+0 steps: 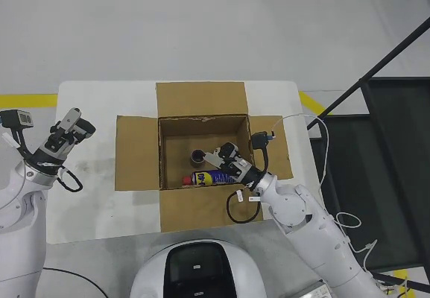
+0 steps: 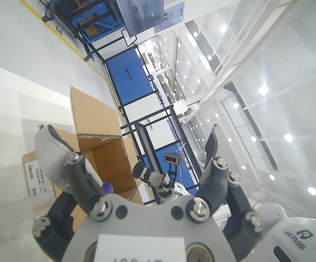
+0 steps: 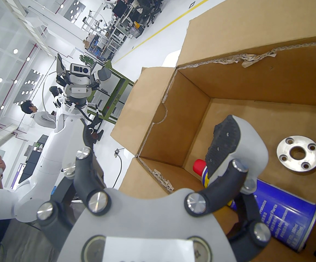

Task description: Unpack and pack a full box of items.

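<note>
An open cardboard box [image 1: 201, 97] sits mid-table with its flaps spread flat. On its floor lie a blue spray can [image 1: 203, 178] with a red cap and a round metal flange [image 1: 198, 156]. My right gripper [image 1: 220, 153] is above the box, open and holding nothing. In the right wrist view one of its fingers [image 3: 226, 143] stands just over the can [image 3: 283, 211], with the flange [image 3: 298, 153] beside it. My left gripper [image 1: 80, 121] is raised over the table's left part, clear of the box. It is open [image 2: 130, 140] and faces the box [image 2: 98, 115].
A black metal rack [image 1: 393, 149] stands close along the table's right side. A white cable [image 1: 304, 123] lies near the right flap. Bare white table [image 1: 95, 201] spreads left of the box. The left flap [image 2: 38, 173] carries a label.
</note>
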You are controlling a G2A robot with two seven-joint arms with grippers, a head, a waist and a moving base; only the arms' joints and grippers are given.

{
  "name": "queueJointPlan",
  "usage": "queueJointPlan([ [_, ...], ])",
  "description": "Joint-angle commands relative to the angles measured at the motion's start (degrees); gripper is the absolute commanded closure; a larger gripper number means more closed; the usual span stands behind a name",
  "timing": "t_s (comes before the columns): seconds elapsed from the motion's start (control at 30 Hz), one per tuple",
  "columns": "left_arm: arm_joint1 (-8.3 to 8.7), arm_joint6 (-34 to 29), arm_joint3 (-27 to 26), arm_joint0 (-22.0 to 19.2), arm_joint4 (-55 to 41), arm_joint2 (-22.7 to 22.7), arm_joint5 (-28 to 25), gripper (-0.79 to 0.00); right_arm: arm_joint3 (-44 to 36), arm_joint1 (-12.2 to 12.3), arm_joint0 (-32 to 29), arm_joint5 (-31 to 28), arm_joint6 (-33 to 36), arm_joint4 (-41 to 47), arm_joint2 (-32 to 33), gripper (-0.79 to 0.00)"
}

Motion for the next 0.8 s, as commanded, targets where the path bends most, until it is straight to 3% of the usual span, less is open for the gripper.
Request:
queueJointPlan([
  [0.0,0.00,0.0,0.0,0.0,0.0,0.0,0.0,-0.785,0.0,0.0,0.0,0.0,0.0,0.0,0.0,-0.785],
  [0.57,0.00,0.0,0.0,0.0,0.0,0.0,0.0,-0.785,0.0,0.0,0.0,0.0,0.0,0.0,0.0,-0.785],
  [0.77,0.00,0.0,0.0,0.0,0.0,0.0,0.0,-0.785,-1.2,-0.2,4.5,10.1,5.8,-7.2,-1.8,-0.785],
])
